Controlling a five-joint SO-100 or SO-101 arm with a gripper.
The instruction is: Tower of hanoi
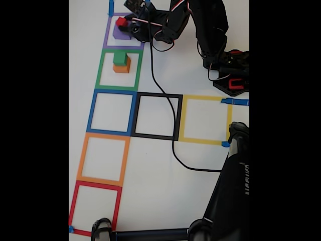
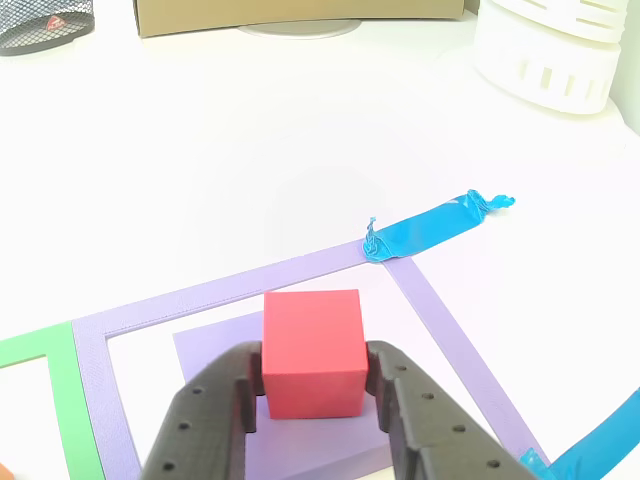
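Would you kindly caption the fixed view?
Gripper holding red cube atop purple cube; green cube on orange cube.

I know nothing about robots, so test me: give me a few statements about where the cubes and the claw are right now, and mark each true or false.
1. The gripper has its fingers on either side of the red cube. True.
2. The red cube sits over the purple cube, inside the purple tape square. True.
3. The green cube lies alone in the blue tape square. False: it rests on top of the orange cube, inside the green tape square.
4. The black tape square holds a cube. False: no cube is in it; a black cable crosses it.
5. All four cubes are stacked in one tower. False: there are two stacks of two.
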